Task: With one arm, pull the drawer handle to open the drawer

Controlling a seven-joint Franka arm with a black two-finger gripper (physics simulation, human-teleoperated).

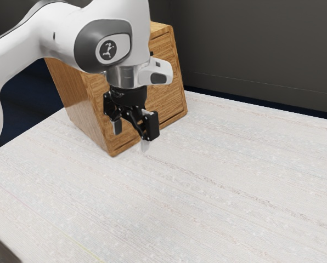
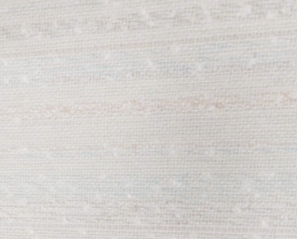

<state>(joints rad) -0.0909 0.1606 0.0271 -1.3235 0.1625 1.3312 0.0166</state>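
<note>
Two fingers (image 1: pixel 146 143) of the gripper (image 1: pixel 130 136) stand apart, empty, pointing down in front of the wooden drawer cabinet (image 1: pixel 166 93) at upper left. Handle: hidden behind the arm. Hazard: the low fingertips may scrape the table (image 1: pixel 235 181) or strike the cabinet front, missing the handle.

Here's the table (image 1: pixel 235 186), pale and faintly streaked with long grain lines, carrying one wooden drawer cabinet (image 1: pixel 169 98) that stands upright with its base flat on the surface, the tabletop spreading wide in front of that cabinet.
</note>
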